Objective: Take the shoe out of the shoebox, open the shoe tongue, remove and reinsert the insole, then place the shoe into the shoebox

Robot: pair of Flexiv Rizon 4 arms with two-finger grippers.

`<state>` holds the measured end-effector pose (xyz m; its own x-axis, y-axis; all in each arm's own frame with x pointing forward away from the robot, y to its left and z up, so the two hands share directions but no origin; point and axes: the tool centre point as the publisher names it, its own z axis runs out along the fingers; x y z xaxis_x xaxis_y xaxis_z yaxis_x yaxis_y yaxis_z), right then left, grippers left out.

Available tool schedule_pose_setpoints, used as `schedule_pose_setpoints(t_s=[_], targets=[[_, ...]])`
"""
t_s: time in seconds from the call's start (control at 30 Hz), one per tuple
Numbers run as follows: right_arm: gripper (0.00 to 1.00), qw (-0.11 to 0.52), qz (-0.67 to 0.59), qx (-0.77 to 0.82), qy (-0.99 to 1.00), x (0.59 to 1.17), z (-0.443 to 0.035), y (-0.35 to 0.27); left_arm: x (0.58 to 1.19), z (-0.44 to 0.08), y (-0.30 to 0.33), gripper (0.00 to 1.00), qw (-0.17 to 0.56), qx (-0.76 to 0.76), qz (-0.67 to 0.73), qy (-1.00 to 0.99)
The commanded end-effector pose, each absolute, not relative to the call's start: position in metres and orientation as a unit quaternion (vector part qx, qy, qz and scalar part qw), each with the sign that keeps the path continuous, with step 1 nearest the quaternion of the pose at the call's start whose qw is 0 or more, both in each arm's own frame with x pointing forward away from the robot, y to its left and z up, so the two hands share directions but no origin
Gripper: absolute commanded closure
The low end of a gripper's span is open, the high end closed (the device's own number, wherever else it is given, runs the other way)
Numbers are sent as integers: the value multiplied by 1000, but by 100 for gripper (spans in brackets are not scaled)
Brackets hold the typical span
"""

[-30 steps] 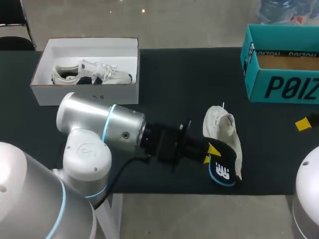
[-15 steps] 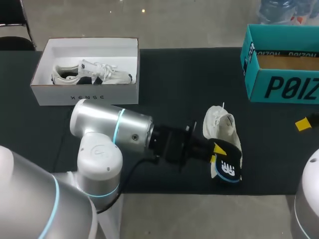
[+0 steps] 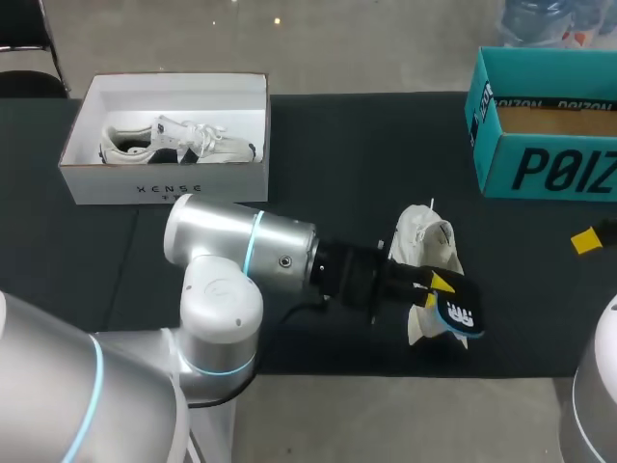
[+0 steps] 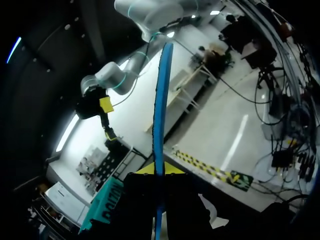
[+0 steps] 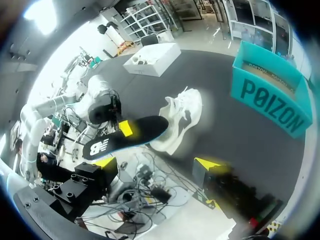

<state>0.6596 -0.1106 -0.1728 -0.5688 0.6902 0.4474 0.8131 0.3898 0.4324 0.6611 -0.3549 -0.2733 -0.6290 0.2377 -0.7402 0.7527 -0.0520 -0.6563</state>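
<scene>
A white shoe (image 3: 425, 242) lies on its side on the black table (image 3: 347, 154), near the front edge. My left gripper (image 3: 434, 285) is shut on the black insole (image 3: 461, 314) with its blue rim, held above the shoe, over the table's front edge. In the left wrist view the insole (image 4: 161, 120) shows edge-on, a thin blue line rising from between the yellow fingertips (image 4: 172, 169). The right wrist view shows the insole (image 5: 127, 138) in front of the shoe (image 5: 182, 116). My right gripper (image 5: 157, 164) stands open and empty, well back from both. The teal shoebox (image 3: 540, 159) stands at the back right.
A white box (image 3: 164, 183) at the back left holds a second white shoe (image 3: 178, 141). A yellow fingertip (image 3: 585, 240) shows at the table's right edge, below the teal shoebox. My left arm (image 3: 241, 256) stretches across the front middle of the table.
My left arm has swung to the right with the insole, carrying it a little lower, still over the shoe. The shoe stayed in place.
</scene>
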Motion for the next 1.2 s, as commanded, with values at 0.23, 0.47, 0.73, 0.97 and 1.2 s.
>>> schedule_pose_setpoints(t_s=[0.23, 0.47, 0.73, 0.97, 1.2], targets=[[0, 97, -314, -455, -828, 658, -173, -111, 669, -288, -365, 100, 220, 353, -618, 667], [0, 97, -314, -455, -828, 658, -173, -111, 680, -300, -365, 100, 227, 341, -616, 673], [0, 97, -314, -455, -828, 658, -173, -111, 695, -311, -368, 100, 240, 324, -618, 675], [0, 97, -314, -455, -828, 658, -173, -111, 707, -323, -372, 100, 248, 323, -615, 675], [0, 97, -314, -455, -828, 658, -173, -111, 727, -333, -370, 100, 262, 329, -597, 683]])
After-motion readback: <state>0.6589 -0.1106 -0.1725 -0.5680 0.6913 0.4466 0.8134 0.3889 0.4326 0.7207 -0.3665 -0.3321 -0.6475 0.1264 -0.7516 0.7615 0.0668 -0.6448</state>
